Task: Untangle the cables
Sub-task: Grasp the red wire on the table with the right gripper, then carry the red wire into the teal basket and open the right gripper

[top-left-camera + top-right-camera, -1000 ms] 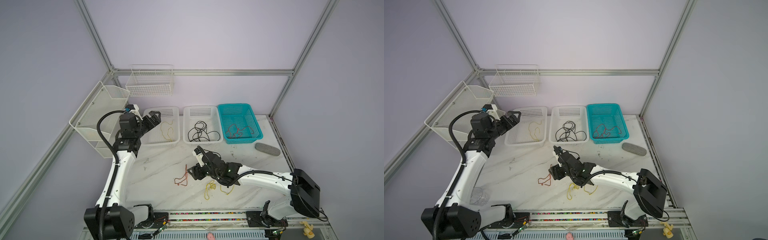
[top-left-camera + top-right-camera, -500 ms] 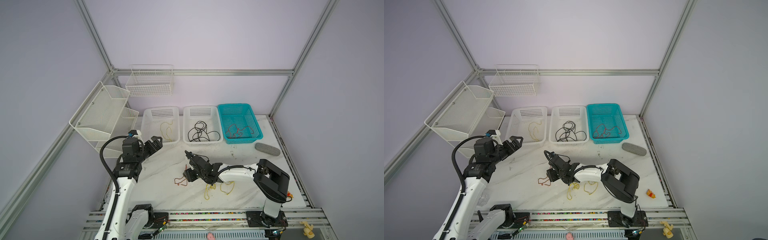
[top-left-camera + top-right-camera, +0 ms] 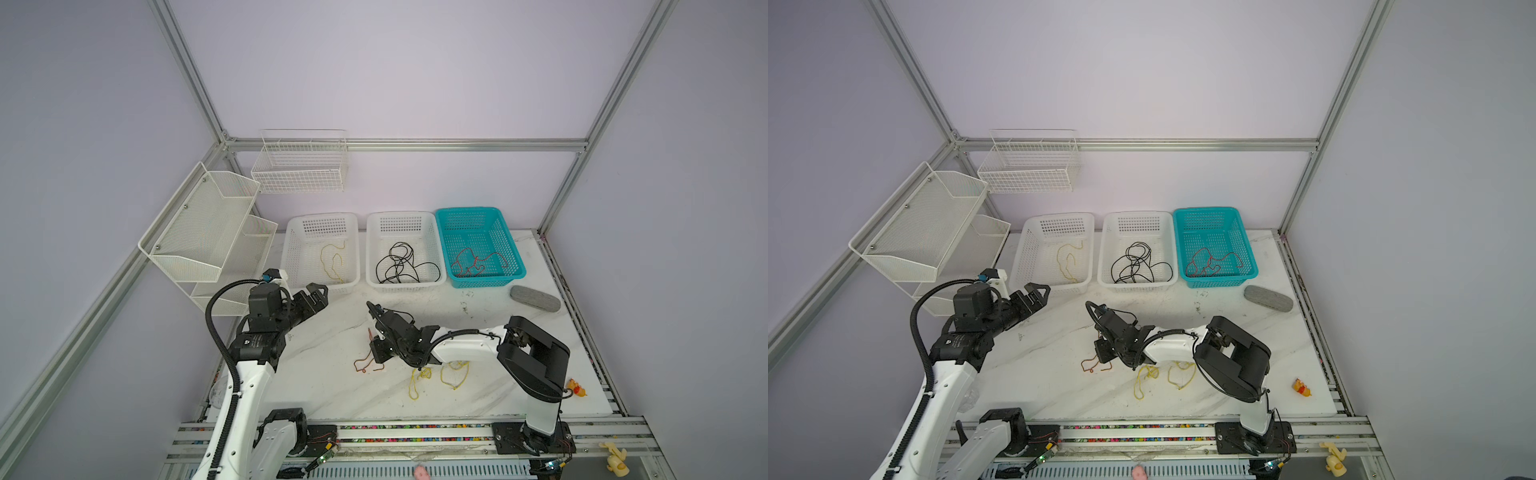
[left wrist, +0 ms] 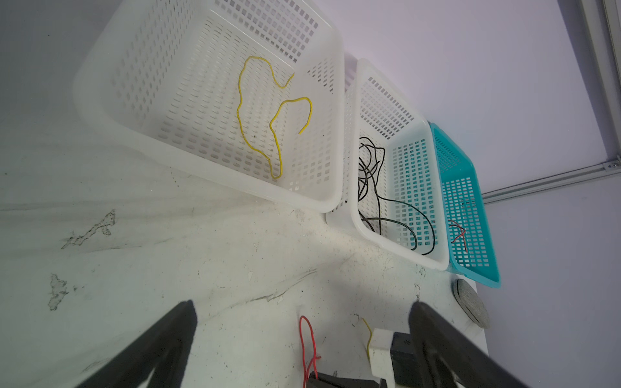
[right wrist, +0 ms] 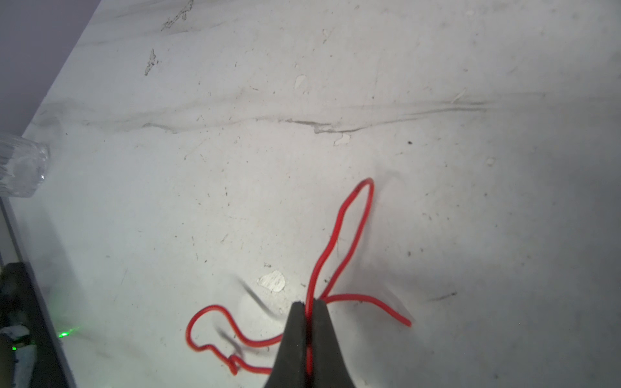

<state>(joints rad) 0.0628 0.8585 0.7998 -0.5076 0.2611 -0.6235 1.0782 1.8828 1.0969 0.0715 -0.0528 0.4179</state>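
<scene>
A loose red cable (image 3: 368,361) (image 3: 1094,365) lies in loops on the marble table. My right gripper (image 5: 309,305) (image 3: 379,351) is shut on a strand of this red cable (image 5: 353,228). Beside it on the table lie tangled yellow cables (image 3: 432,376) (image 3: 1160,376). One yellow cable (image 3: 332,259) lies in the left white basket (image 3: 291,249), a black cable (image 3: 401,266) in the middle white basket (image 3: 440,249), a red one (image 3: 473,262) in the teal basket (image 3: 513,253). My left gripper (image 3: 318,293) (image 4: 302,304) hangs open and empty in front of the left basket.
A grey oblong pad (image 3: 535,297) lies right of the teal basket. White wire racks (image 3: 208,232) stand along the left wall. A small yellow toy (image 3: 577,387) sits near the right arm's base. A clear cup (image 5: 20,168) stands at the table's left edge.
My right gripper moved left onto the red cable and closed on it. My left arm drew back from the left basket and came down, still open.
</scene>
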